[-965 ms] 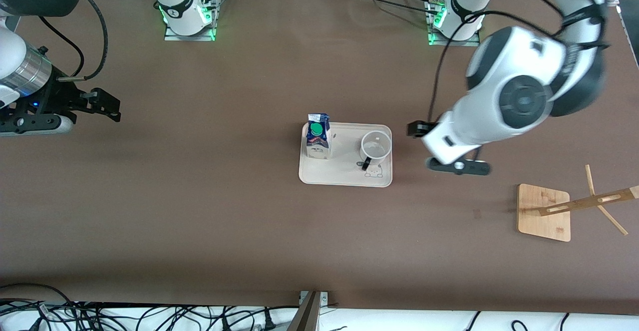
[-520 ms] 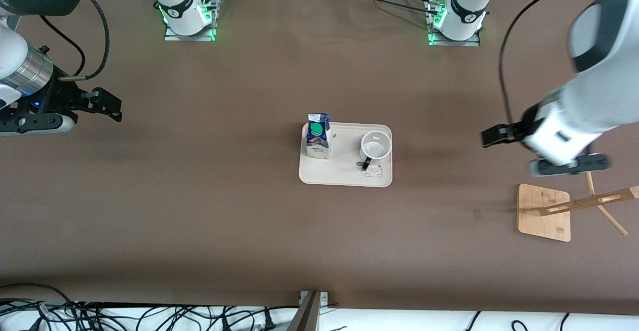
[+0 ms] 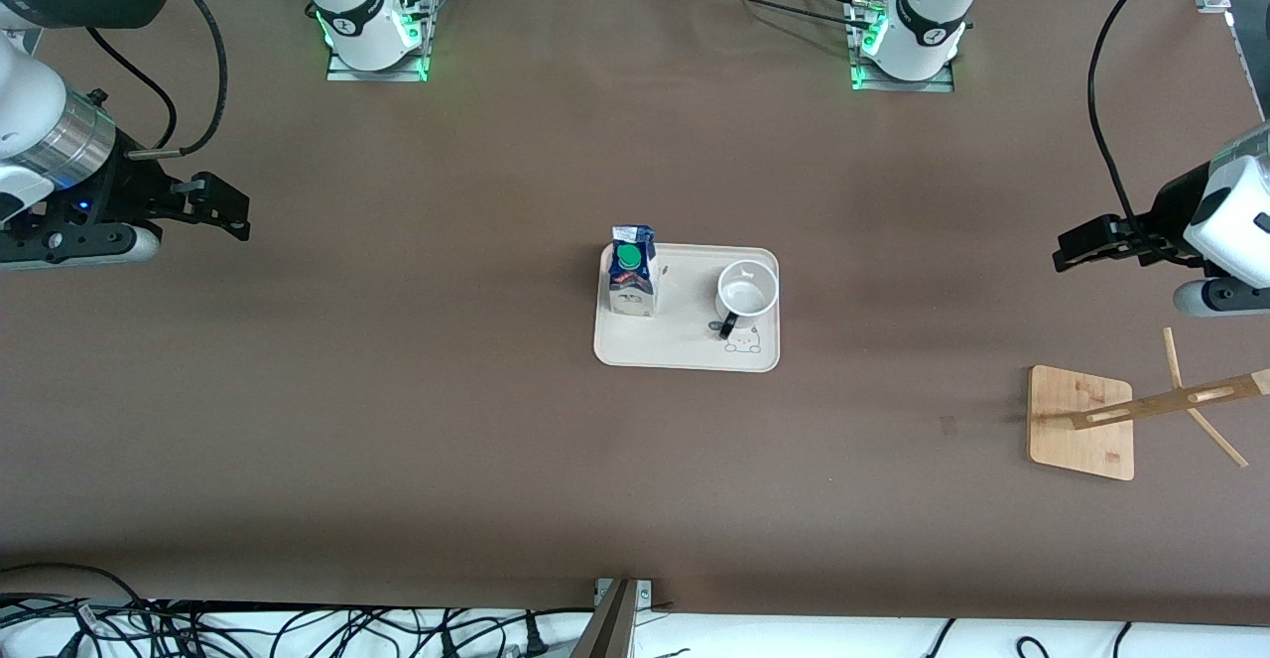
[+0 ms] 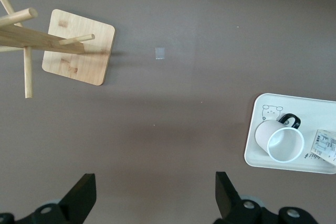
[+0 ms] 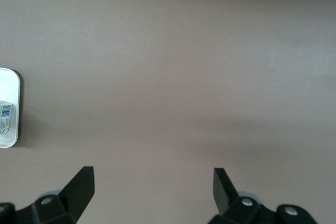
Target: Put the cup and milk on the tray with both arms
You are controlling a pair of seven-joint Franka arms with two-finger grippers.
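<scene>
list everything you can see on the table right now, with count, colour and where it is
tray: 1, cream, middle of the table, flat on the brown surface
milk: 1, dark-blue and white carton with green cap, upright on the tray at its end toward the right arm
cup: 1, white mug with black handle, upright on the tray at its end toward the left arm, apart from the milk
bamboo rack: 1, light wood, square base with pegged post, toward the left arm's end, nearer the front camera than the tray
left gripper: 1, black, jaws open, over bare table toward the left arm's end
right gripper: 1, black, jaws open, over bare table toward the right arm's end
</scene>
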